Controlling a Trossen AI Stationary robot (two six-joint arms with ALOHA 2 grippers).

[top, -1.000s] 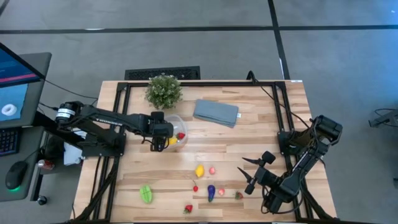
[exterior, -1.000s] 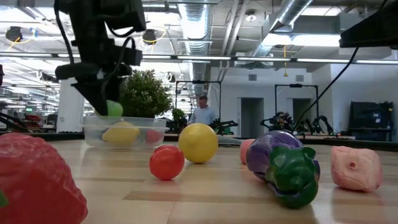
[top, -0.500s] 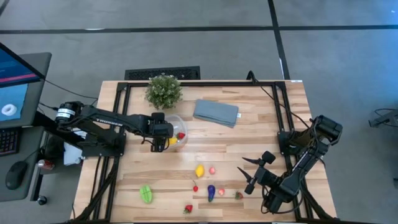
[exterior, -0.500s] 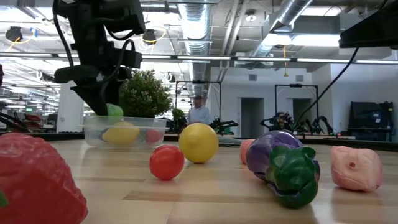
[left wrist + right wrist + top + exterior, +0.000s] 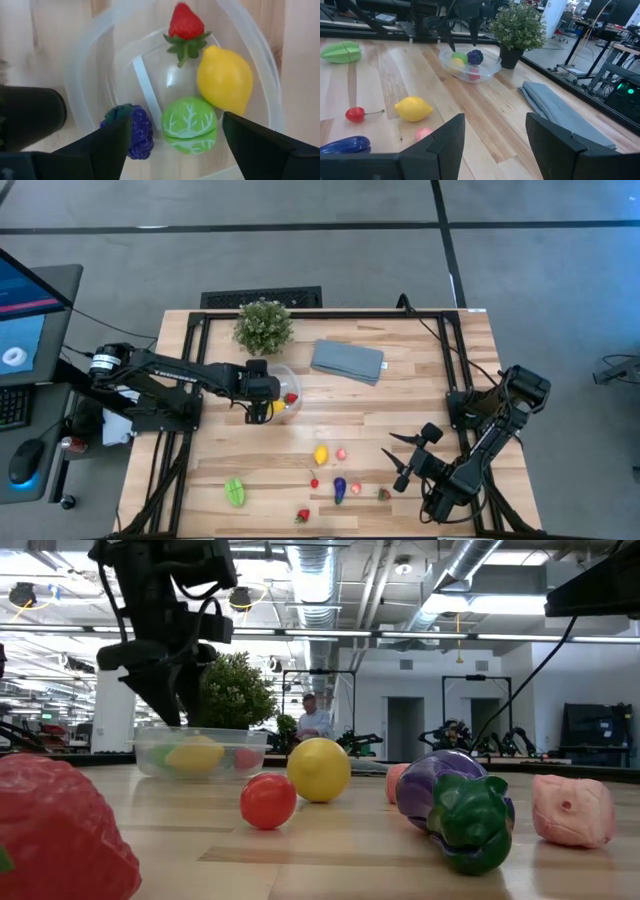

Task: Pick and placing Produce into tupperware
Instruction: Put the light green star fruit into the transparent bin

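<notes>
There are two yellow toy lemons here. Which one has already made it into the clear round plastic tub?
The yellow toy lemon lying inside the clear round plastic tub, beside the red strawberry and green cabbage. The other lemon sits on the bare wooden table.

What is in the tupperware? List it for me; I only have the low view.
Observer: The left wrist view shows four pieces in the tupperware: strawberry, lemon, green cabbage, purple berry cluster.
Operator: Give me the left hand's state.
Observer: The left hand hangs over the tupperware, fingers apart, nothing between them.
Operator: Now the right arm.
Observer: From above, the right hand waits open and empty over the right side of the table.
</notes>
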